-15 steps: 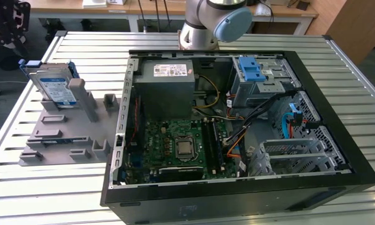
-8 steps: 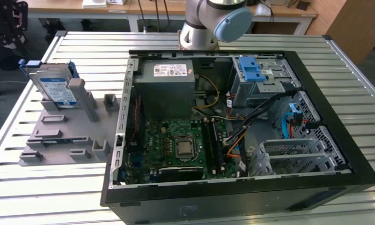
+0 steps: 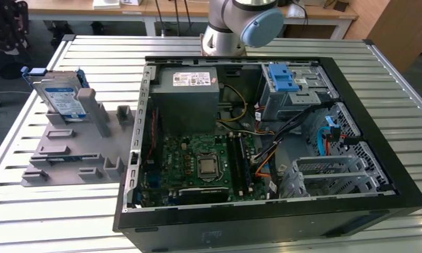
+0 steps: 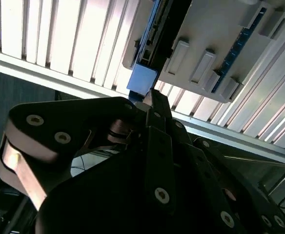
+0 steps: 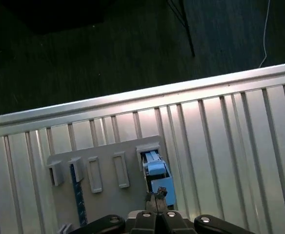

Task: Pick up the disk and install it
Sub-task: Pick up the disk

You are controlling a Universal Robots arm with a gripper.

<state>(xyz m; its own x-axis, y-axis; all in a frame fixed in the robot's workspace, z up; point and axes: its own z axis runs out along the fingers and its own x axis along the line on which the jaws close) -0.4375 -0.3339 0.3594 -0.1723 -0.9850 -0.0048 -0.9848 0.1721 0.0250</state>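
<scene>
Disk (image 3: 61, 97) stands on edge in a slot of the grey holder plate (image 3: 70, 158). That is at the exterior view's left, on the far side of the slatted desk (image 3: 56, 221). Label face is turned toward the exterior camera; the open computer case (image 3: 267, 232) sits well apart at mid-desk. Blue bracket frames the disk's top and sides.

Gripper (image 5: 156, 199) hangs above the holder, pointing down at it. In the first wrist view the disk (image 5: 157, 176) shows as a narrow blue-and-grey strip, top edge upward, starting just beyond the fingertips and running straight away from them. In the second wrist view a blue bracket corner of the disk (image 4: 142, 80) sits just past the gripper (image 4: 153, 100). They are very near each other, though contact cannot be confirmed.

Fingers look pressed together and hold nothing.

Judgement:
- The disk lies almost directly below and slightly ahead of the gripper.
- The thin top edge is the part offered to the gripper.
- The disk's long faces are vertical, so a grasp would have to straddle that edge across its thickness.
- No pick has been made, and the disk is seated in its slot.

The drive cage with blue latch (image 3: 284, 79) sits at the case's far right corner, a long way from the disk.
</scene>
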